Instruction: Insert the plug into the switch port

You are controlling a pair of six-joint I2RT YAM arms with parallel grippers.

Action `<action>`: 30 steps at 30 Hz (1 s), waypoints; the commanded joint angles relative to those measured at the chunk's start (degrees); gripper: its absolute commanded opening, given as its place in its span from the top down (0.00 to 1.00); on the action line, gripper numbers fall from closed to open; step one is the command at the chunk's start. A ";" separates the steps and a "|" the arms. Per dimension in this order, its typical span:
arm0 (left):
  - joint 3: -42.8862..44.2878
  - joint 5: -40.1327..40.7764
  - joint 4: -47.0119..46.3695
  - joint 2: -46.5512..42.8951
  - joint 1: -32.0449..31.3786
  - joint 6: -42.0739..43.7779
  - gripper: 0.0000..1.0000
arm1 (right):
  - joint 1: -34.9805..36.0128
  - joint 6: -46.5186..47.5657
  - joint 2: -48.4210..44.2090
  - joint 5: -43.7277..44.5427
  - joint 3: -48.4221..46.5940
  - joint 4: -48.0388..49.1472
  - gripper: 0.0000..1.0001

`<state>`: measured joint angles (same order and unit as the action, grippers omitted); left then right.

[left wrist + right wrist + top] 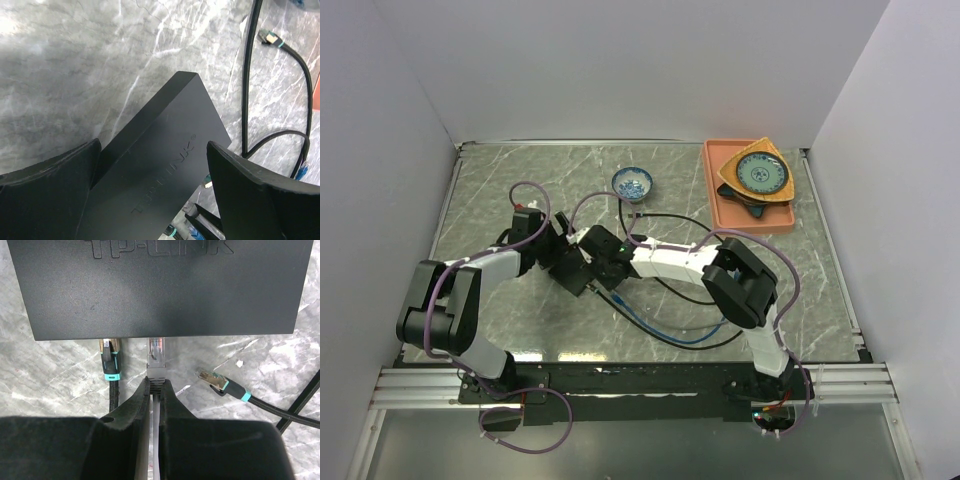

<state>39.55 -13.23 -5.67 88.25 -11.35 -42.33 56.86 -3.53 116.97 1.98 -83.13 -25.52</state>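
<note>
Plug tip at the switch port edge, mid-table.
Right gripper pinches its boot; left gripper straddles the switch, spread. A tilted push could jam the plug or skid the unclamped switch.

Switch: flat matte-black box with raised TP-LINK lettering on its top face. It lies flat on the grey marbled tabletop, near the middle. One corner sits between the spread fingers of my left hand, and there is a clear gap on one side. The port edge faces my right hand.

Plug: clear plastic tip with a grey boot, pinched at the boot between my right hand's closed fingers. It lines up square to the port edge, tip right at that edge, about mid-length. The switch's top hides how deep it sits.
</note>
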 commanded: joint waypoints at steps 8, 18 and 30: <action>-0.70 -8.30 -4.35 -1.67 -1.21 -1.18 0.10 | 0.44 0.81 5.03 -1.71 -2.04 -4.19 1.00; -2.02 -10.14 -5.84 -1.24 0.28 -1.27 0.21 | 0.36 0.72 6.16 -3.39 -3.08 -6.38 1.00; -1.93 -12.43 -5.84 -0.18 0.46 0.23 0.22 | 0.27 1.77 7.40 -2.16 -8.54 -10.16 1.00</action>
<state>37.60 -14.98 -8.80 88.44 -9.34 -41.63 56.88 -2.00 120.79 0.14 -89.93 -32.23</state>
